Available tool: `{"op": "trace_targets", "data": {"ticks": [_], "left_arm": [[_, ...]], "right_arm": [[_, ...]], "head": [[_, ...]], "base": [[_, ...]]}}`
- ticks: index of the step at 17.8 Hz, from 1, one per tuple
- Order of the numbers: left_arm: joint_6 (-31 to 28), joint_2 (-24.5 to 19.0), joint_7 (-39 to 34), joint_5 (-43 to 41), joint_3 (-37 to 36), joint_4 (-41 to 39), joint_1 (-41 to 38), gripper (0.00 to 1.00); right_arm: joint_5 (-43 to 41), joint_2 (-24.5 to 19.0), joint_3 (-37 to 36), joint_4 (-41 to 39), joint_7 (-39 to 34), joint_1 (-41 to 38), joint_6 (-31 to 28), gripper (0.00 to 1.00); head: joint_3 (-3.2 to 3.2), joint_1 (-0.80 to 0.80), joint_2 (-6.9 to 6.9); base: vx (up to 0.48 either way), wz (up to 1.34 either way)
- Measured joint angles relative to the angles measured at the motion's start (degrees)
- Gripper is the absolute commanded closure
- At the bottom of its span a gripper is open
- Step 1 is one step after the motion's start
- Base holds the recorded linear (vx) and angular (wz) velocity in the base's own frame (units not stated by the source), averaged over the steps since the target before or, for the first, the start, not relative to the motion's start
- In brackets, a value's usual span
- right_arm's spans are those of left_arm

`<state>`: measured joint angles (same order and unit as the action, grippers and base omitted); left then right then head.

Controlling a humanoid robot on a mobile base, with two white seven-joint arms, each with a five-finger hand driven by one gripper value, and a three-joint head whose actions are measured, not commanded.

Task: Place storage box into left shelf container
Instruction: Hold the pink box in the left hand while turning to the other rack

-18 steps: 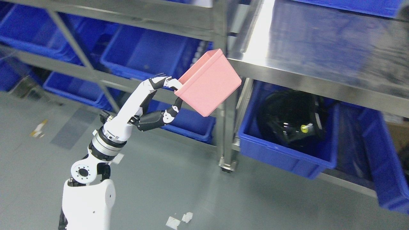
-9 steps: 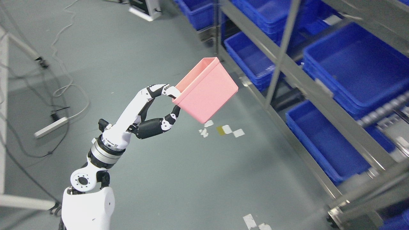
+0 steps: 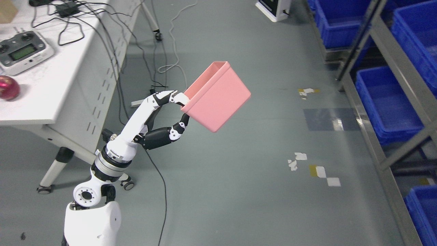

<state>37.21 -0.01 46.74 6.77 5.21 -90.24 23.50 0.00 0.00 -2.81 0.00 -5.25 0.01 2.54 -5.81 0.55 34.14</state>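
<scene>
My left hand (image 3: 178, 110) is shut on the near rim of a pink storage box (image 3: 218, 97). It holds the box tilted in the air above the grey floor, at the middle of the head view. The box's open top faces up and to the left. A metal shelf (image 3: 385, 65) with several blue containers (image 3: 387, 102) stands along the right edge, well apart from the box. My right arm is out of view.
A white table (image 3: 51, 89) stands at the left with a grey remote controller (image 3: 22, 51), a red ball (image 3: 8, 88) and cables on it. Cables trail over the floor behind my arm. Tape scraps (image 3: 315, 169) lie on the floor.
The whole picture has swung: the camera has turned left, away from the shelves, and the table has come into view. My left hand keeps the same hold on the pink box.
</scene>
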Motion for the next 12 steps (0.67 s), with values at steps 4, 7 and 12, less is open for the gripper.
{"op": "trace_targets", "data": {"ticks": [4, 7, 12], "left_arm": [[0.1, 0.0, 0.0, 0.0, 0.7, -0.1, 0.0, 0.97], [0.1, 0.0, 0.0, 0.0, 1.3, -0.1, 0.1, 0.98], [0.1, 0.0, 0.0, 0.0, 2.0, -0.1, 0.3, 0.98]], "right_arm": [[0.0, 0.0, 0.0, 0.0, 0.0, 0.0, 0.0, 0.0], [0.0, 0.0, 0.0, 0.0, -0.1, 0.0, 0.0, 0.0], [0.0, 0.0, 0.0, 0.0, -0.1, 0.0, 0.0, 0.0]], "head": [[0.0, 0.0, 0.0], [0.0, 0.0, 0.0], [0.0, 0.0, 0.0]], "base": [[0.312, 0.53], [0.323, 0.24], [0.364, -0.04]]}}
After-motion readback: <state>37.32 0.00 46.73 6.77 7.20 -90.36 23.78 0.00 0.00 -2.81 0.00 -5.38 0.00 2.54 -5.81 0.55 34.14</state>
